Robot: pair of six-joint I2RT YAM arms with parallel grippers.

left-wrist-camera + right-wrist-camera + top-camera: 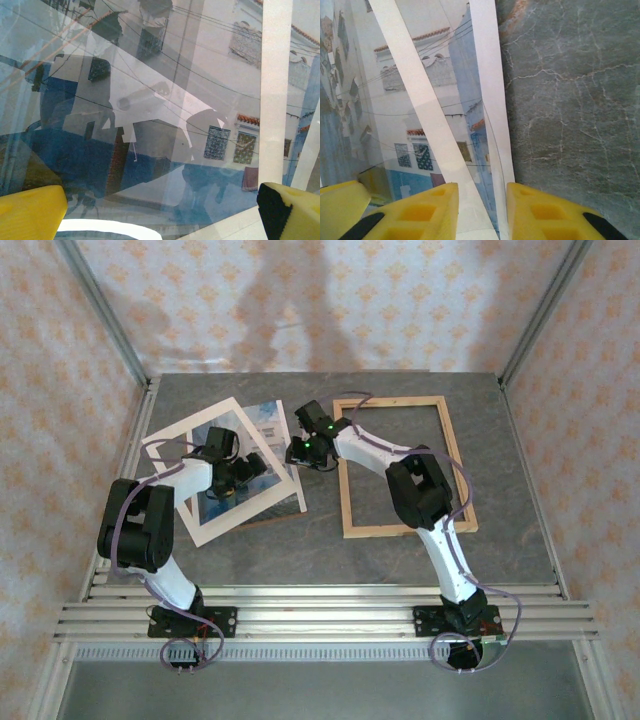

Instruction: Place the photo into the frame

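Note:
The photo (268, 420), a print of white buildings under blue sky, lies left of centre beneath a tilted cream-white mat (195, 422). The light wooden frame (390, 401) lies flat to its right, with bare table inside it. My left gripper (245, 468) hovers close over the photo (215, 90), open wide, with one yellow finger (30, 212) at each bottom corner of its view. My right gripper (298, 455) sits at the photo's right edge. Its fingers (427, 212) stand a little apart astride that edge (482, 210), where the photo (395, 125) meets a white strip (492, 100).
A brown backing board (270, 519) peeks out under the stack's near edge. The grey marbled table (570, 100) lies bare right of the photo. Metal posts and patterned walls close in the table at the back and sides.

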